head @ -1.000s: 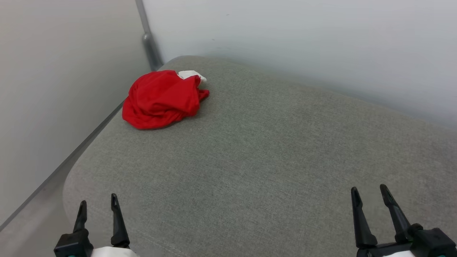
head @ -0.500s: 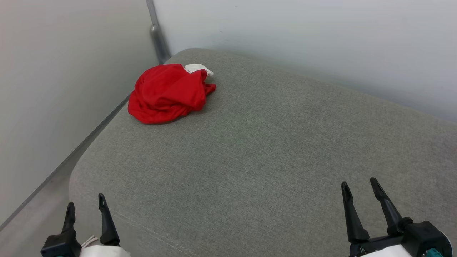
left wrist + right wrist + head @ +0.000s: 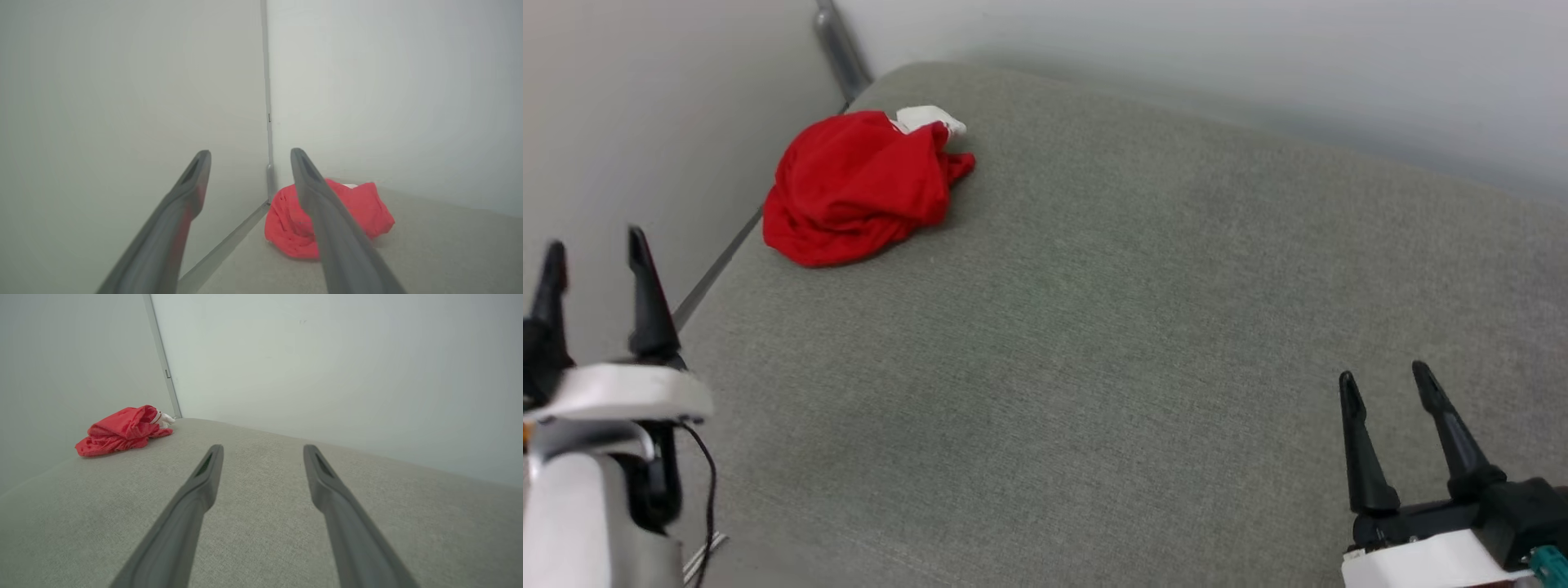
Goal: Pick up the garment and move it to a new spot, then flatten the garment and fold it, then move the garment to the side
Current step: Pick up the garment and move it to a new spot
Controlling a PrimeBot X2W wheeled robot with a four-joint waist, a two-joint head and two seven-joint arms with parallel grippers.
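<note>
- Head view, nearest first: the right end effector (image 3: 1384, 373) sits at the lower right, over the near part of the grey cushion (image 3: 1094, 343). Its two dark fingers are spread apart with nothing between them.
- The left end effector (image 3: 595, 242) is at the left edge, raised beside the cushion's side, also spread wide and empty. In the left wrist view its fingers point towards the room's corner, and the red heap shows behind the right-hand finger.
- Farthest: the garment (image 3: 854, 188) lies crumpled in a red heap at the cushion's far left corner. A bit of white sleeve (image 3: 927, 120) pokes out at its back edge, near the metal corner post (image 3: 837, 41) where the pale walls meet. Both end effectors are well apart from it.
- Step in hand, as I judge it: the opening reach for the pick-up. The garment is not yet lifted, flattened or folded.
- The next move likely falls to the left arm, which is nearer. It should travel forward and down with its fingers apart, then close on a bunch of fabric at the top of the heap. The cloth looks thin and limp, so it should be lifted clear before being carried towards the cushion's middle.
</note>
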